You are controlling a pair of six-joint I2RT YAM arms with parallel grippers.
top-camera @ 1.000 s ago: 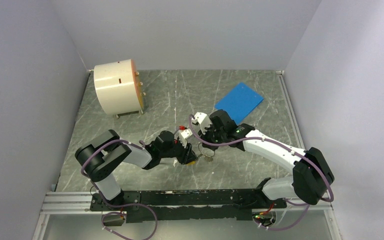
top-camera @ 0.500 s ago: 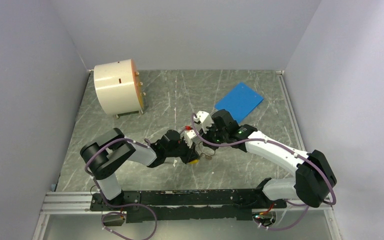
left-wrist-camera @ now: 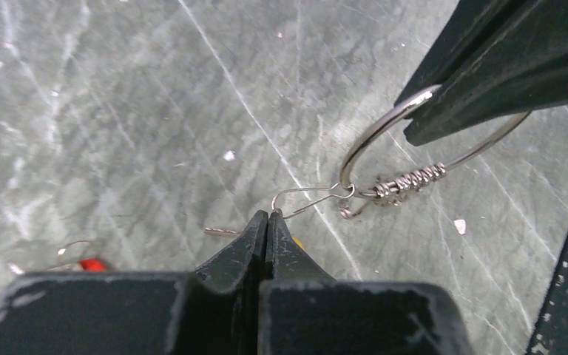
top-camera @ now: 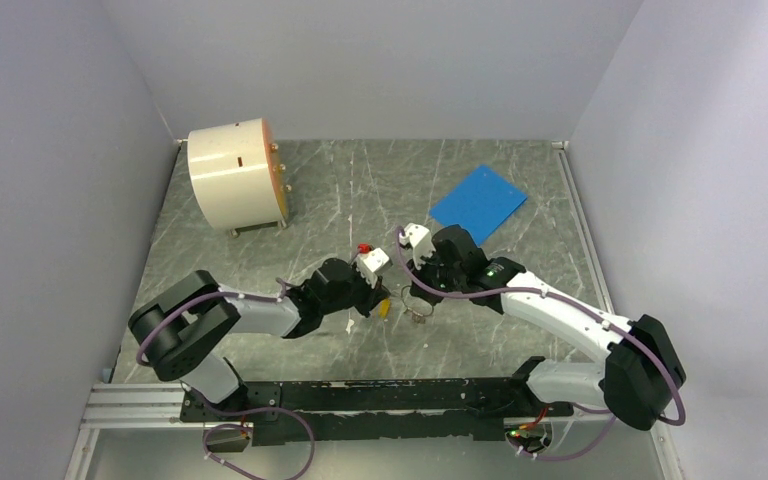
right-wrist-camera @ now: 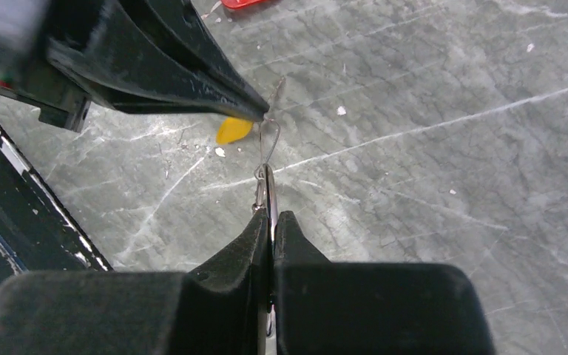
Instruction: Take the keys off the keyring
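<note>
- Silvery wire keyring [left-wrist-camera: 407, 183] is held just above the grey marbled surface [top-camera: 340, 190]. The right pincer [right-wrist-camera: 272, 216] has its fingers pressed together on the ring's rim.
- A thin wire loop [left-wrist-camera: 307, 191] hooks onto the keyring beside its coiled section. The left pincer [left-wrist-camera: 268, 219] pinches the loop's other end, fingertips closed tight.
- An orange-yellow key tag [right-wrist-camera: 233, 130] shows just beside the keyring, under the left pincer's tip. Whether it hangs from the loop or lies on the surface cannot be told.
- A red key tag [top-camera: 364, 247] lies on the surface, apart from the keyring, beyond the left pincer.
- Both arms reach in low from opposite sides, tips nearly meeting at the keyring.
- A cream drum [top-camera: 235, 175] and a blue sheet [top-camera: 478, 203] sit well apart from the keyring, towards the far wall.
</note>
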